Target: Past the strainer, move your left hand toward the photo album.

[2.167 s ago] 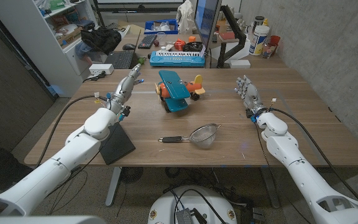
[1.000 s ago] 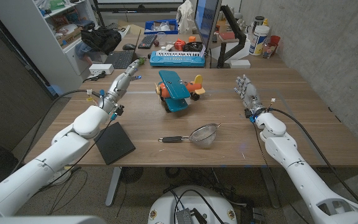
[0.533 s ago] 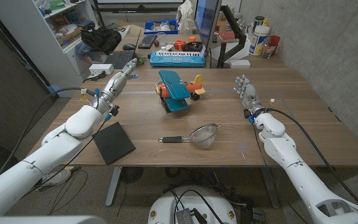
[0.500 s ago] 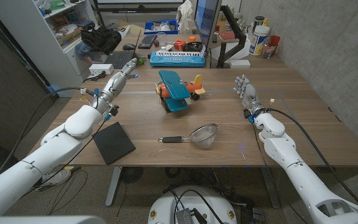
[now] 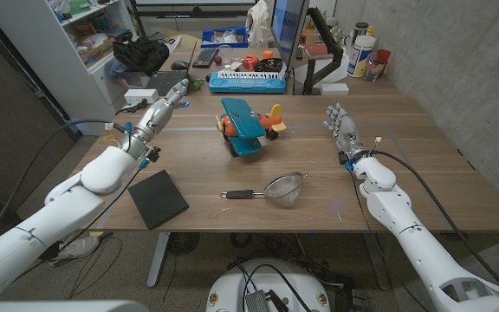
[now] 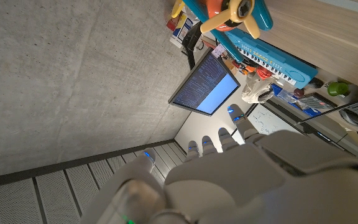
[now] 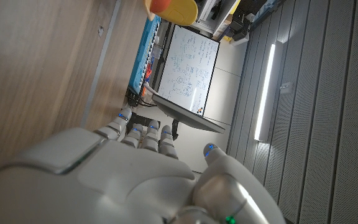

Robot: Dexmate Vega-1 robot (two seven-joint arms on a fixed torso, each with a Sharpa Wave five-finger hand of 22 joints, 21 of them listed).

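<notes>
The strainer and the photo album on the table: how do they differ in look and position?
The strainer is silvery mesh, bowl-shaped with a dark handle; the photo album is black, flat and square. The strainer lies near the table's middle; the photo album lies toward the robot's left, near the front edge. Both rest on the table, untouched by either hand.

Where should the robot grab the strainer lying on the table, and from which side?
Probably by the black handle of the strainer. It lies flat on the table, pointing toward the robot's left, clear of the mesh bowl and the toy plane. Coming down from above with the left hand looks easiest, fingers closing across the thin handle.
</notes>
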